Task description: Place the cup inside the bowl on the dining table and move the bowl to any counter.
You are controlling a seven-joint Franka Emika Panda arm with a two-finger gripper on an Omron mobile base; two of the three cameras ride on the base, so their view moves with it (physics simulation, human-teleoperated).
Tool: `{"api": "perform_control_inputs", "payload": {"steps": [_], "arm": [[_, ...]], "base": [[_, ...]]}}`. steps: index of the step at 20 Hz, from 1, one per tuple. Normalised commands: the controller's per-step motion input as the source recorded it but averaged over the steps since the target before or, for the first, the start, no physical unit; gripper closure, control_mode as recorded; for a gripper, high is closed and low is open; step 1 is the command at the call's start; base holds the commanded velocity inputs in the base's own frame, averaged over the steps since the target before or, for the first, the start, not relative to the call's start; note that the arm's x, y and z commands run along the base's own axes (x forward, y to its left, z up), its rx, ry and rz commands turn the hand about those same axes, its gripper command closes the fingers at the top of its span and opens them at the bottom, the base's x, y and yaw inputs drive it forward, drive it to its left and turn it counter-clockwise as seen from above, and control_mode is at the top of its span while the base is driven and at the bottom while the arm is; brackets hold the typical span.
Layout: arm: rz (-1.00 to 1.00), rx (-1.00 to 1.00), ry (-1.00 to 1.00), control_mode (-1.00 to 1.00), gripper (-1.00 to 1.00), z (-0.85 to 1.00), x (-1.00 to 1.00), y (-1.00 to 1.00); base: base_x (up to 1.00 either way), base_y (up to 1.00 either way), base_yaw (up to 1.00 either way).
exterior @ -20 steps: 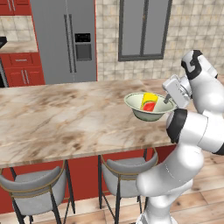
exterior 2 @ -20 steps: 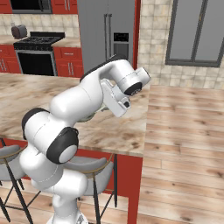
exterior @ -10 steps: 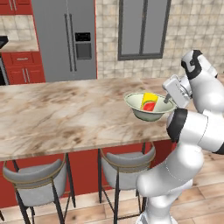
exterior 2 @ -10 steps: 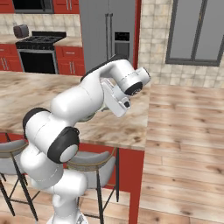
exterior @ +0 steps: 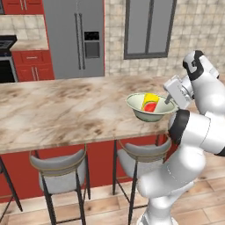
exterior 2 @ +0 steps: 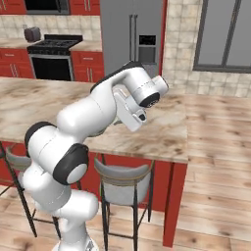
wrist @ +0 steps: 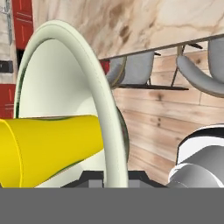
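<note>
Kitchen interior, viewed over the robot base. Nearest, two grey cushioned stools (exterior: 58,169) stand on the wooden floor against the red base of the long beige-brown veined marble dining table (exterior: 57,110). Above the table's near right edge, the white arm's two-finger gripper (exterior: 168,99) holds the wide, shallow pale green-white bowl (exterior: 149,108) clear of the tabletop; its dark fingers (wrist: 92,177) pinch the bowl's right rim, one on each side of the wall, closed on it. Inside the bowl lies the small yellow cylindrical cup (exterior: 150,102), tipped on its side, red mark facing the viewer. Beyond the table stand a grey double-door refrigerator (exterior: 74,37) and a grey-framed window (exterior: 149,27) in a tiled wall. Farthest left is the beige marble counter (exterior: 30,45) over red cabinets.
</note>
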Motion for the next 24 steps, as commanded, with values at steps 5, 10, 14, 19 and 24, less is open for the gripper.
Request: {"api": "perform_control_inputs", "payload": {"steps": [5, 10, 14, 19, 24], "arm": [[0.0, 0.0, 0.0, 1.0, 1.0, 0.0, 0.0, 0.0], [0.0, 0.0, 0.0, 1.0, 1.0, 0.0, 0.0, 0.0], [0.0, 0.0, 0.0, 1.0, 1.0, 0.0, 0.0, 0.0], [0.0, 0.0, 0.0, 1.0, 1.0, 0.0, 0.0, 0.0], [0.0, 0.0, 0.0, 1.0, 1.0, 0.0, 0.0, 0.0]], "base": [[-0.37, 0.82, 0.0], [-0.23, 0.91, 0.0], [-0.09, 0.96, -0.01], [0.0, 1.0, -0.02], [-0.01, 1.0, -0.01]]}}
